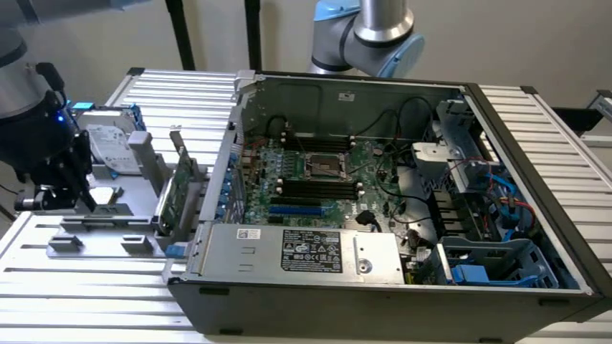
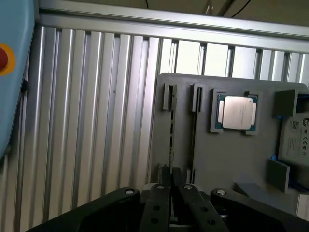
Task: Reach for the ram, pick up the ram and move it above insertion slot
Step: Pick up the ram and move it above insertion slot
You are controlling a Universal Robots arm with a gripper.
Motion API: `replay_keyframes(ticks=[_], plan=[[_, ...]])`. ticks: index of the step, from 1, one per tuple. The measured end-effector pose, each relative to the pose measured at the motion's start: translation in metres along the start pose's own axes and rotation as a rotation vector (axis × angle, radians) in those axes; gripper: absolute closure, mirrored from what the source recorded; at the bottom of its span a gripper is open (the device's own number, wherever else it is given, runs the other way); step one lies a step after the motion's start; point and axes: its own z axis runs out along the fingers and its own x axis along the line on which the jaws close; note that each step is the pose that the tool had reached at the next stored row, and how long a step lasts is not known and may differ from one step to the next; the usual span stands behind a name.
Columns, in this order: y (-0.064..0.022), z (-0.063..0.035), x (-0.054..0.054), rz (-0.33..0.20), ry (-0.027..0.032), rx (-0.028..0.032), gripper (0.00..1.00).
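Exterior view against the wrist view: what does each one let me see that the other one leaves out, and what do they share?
Exterior view: the open computer case with its motherboard, and a green card standing in the grey tray beside it. Wrist view: a red button on a blue panel. Shared: the claw, that grey tray, the hard drive and a square processor chip.
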Motion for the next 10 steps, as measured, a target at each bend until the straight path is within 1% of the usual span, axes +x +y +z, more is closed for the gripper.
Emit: replay_keyframes(ticks=[2, 10], plan=[[-0.0069, -0.0093, 0.001, 0.0, 0.0001, -0.0001, 0.87], [-0.0412, -0.0471, 0.003, 0.0, 0.0002, -0.0005, 0.87]])
